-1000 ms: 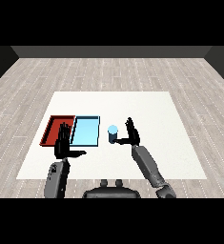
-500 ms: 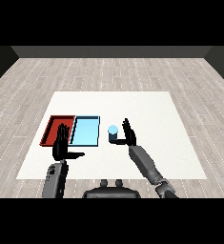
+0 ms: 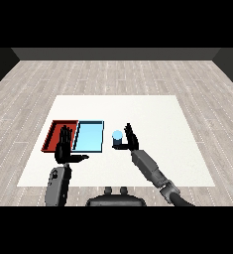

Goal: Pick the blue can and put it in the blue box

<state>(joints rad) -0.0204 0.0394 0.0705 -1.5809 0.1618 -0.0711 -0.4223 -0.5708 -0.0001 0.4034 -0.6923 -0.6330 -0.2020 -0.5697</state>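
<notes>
Nearest the viewer, at about 7 o'clock, the left hand (image 3: 64, 149) is seen raised above the near edge of the white counter (image 3: 152, 114), its fingers straight and spread and its thumb stuck out toward 3 o'clock. Nothing is held in it. It overlaps the near rim of the red tray (image 3: 52, 135) in the head view; whether the tray is touched cannot be told.

At about 5 o'clock the right forearm is angled up toward the middle of the counter. The right hand (image 3: 131, 139) is placed just beside the blue can (image 3: 117, 138), on the can's 3 o'clock side, with fingers straight and pointing toward 12 o'clock. The fingers are not curled round the can, and contact between palm and can cannot be confirmed.

The blue can stands upright on the counter, outside both trays, just to the 3 o'clock side of the blue tray (image 3: 88, 136). Only a narrow strip of counter is seen between the can and that tray's rim.

Farther toward 9 o'clock, the 2 trays lie side by side, red outermost, blue next to it. Nothing is seen lying in either of them.

As for progress, the approach is judged to be nearly complete, but the grasp is not yet made. 3 steps are left: closing the right hand round the can, lifting it, and carrying it the short way toward 9 o'clock to be set down in the blue tray.
</notes>
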